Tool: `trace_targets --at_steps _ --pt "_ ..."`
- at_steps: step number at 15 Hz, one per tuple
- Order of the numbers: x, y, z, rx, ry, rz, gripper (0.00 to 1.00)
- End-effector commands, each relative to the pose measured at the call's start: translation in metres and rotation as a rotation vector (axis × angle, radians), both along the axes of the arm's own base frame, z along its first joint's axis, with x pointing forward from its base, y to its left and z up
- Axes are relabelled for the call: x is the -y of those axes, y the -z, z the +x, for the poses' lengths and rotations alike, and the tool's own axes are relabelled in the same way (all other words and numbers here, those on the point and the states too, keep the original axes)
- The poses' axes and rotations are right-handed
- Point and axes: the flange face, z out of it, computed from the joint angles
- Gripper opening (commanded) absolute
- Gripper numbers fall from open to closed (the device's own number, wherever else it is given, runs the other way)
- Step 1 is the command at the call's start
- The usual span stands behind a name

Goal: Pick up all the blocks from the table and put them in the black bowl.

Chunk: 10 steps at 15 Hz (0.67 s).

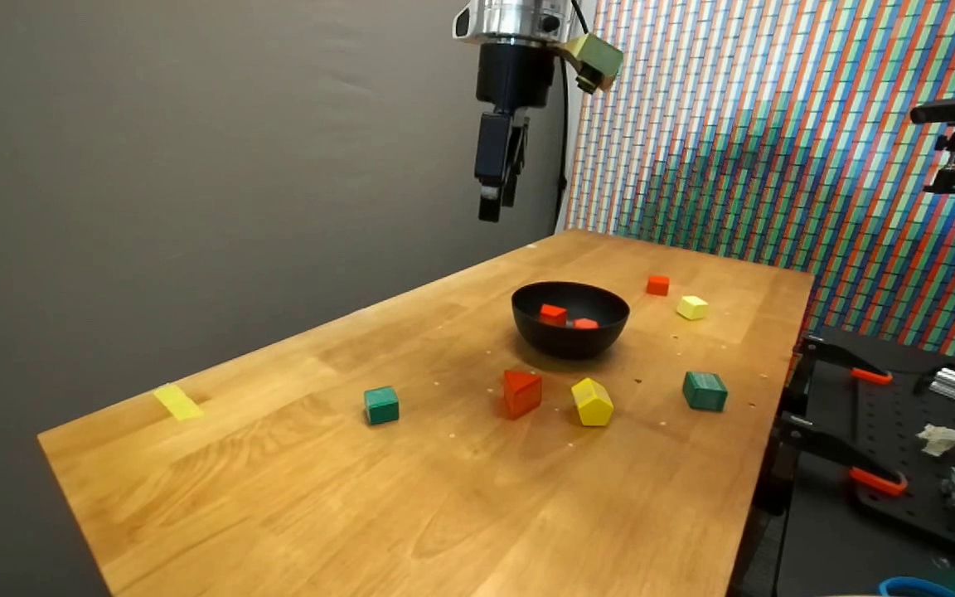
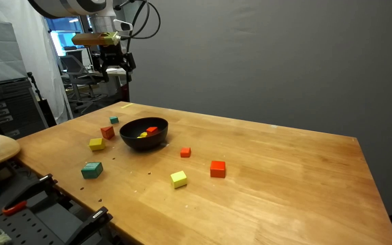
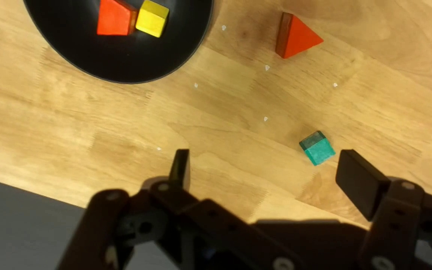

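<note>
Wrist view: end effector (image 3: 264, 172) hangs spread wide above worktop (image 3: 88, 112); red block (image 3: 113, 18), yellow block (image 3: 151, 19) lie in black bowl (image 3: 126, 63).

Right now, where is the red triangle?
In an exterior view, the red triangle sits on the table, just left of the yellow pentagon and in front of the bowl.

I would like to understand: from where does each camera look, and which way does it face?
Exterior view: high at one end of the table, facing lengthwise toward a multicolored backdrop; gripper and partial arm at top.
Exterior view: seemingly off the side with clamps, facing obliquely across the table toward a gray wall; arm and gripper at upper left.
Wrist view: mounted beside the gripper, facing down at the table; open fingers at bottom.
Both exterior views share the table, black bowl, arm and gripper.
</note>
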Motion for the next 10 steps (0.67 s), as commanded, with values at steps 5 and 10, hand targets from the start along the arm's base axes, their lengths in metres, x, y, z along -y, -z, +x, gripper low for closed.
trace_targets --at_steps 5,10 --pt "-0.073 0.085 0.004 -0.02 -0.062 0.102 1.0" --pt "-0.13 0.162 0.011 -0.087 -0.185 0.058 1.0"
